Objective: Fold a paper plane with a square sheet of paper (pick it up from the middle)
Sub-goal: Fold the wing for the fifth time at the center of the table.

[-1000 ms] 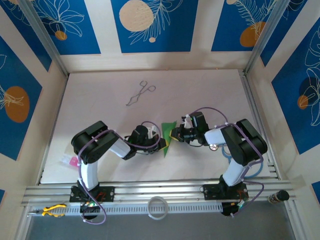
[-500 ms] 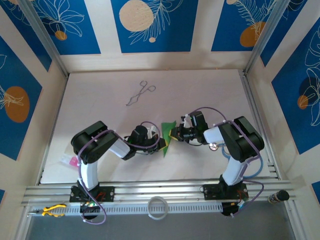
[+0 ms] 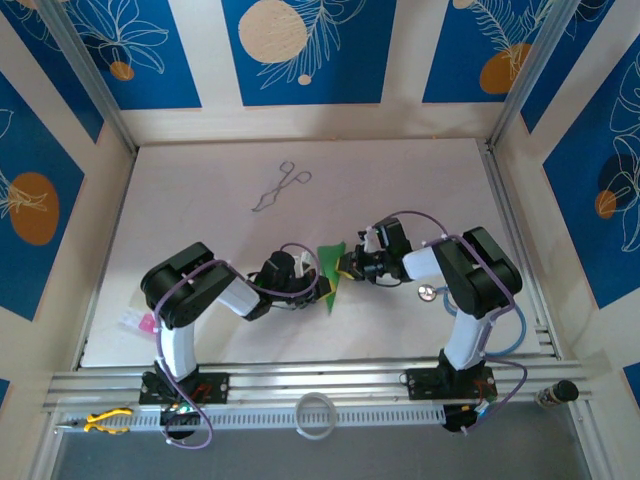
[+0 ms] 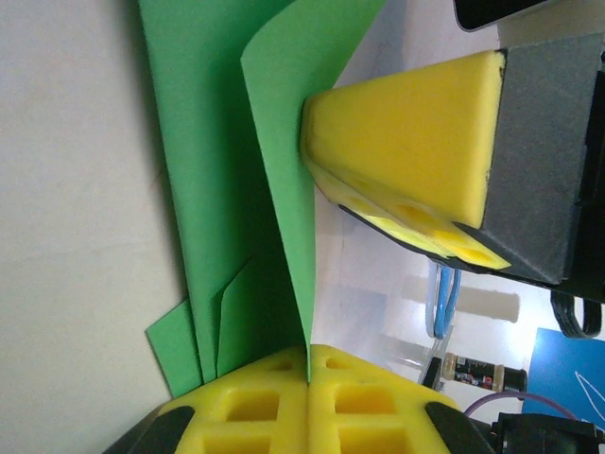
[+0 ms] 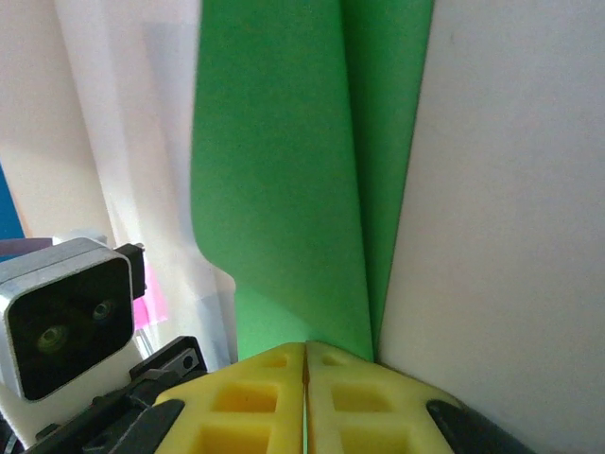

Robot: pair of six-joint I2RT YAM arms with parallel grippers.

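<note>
Left tool [image 4: 309, 357] and right tool [image 5: 305, 352] are each pinched tight on an edge of the green paper [image 3: 332, 268], gripping it from opposite sides. The paper is already creased into long layered flaps that taper to a point. It sits between the two arms, near the middle of the bench [image 3: 200, 220]. One flap stands up and curls, and the rest looks to lie close to the surface. The step in hand seems to be bringing that raised flap over into the next fold. To do it well, the arms should move together so the sheet is neither stretched nor torn. The loose edge should meet the existing crease before anything is pressed flat. Forceps [image 3: 281, 187] and a small pink item [image 3: 146, 322] lie well apart from the work.
</note>
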